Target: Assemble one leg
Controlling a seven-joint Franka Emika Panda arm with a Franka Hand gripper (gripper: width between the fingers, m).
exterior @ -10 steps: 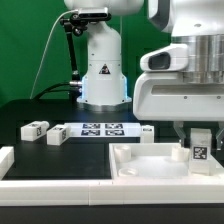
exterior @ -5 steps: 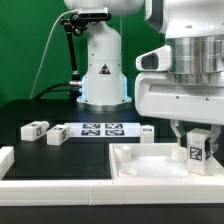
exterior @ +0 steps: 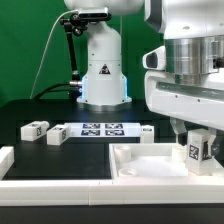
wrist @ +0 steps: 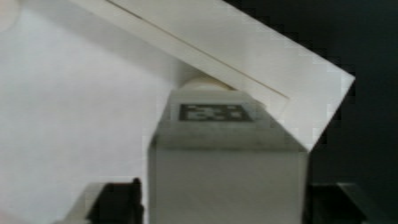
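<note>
My gripper (exterior: 197, 138) is opening around a leg (exterior: 197, 149), a small white block with a black-and-white tag facing the camera. The leg stands upright between my fingers at the exterior view's right, over the near right corner of the large white tray-shaped square part (exterior: 140, 170). In the wrist view the leg (wrist: 222, 150) fills the middle between my dark fingers (wrist: 121, 200), and its far end with the tag sits at a corner of the square part (wrist: 89, 110). I cannot tell whether the leg touches the part.
Two loose legs (exterior: 35, 128) (exterior: 58, 134) lie at the exterior view's left, and another (exterior: 146, 131) lies beside the marker board (exterior: 103, 129). A white raised edge (exterior: 5, 160) stands at the near left. The robot base (exterior: 103, 75) is behind.
The gripper with the leg has turned almost in place, and the leg sits upright over the part's corner.
</note>
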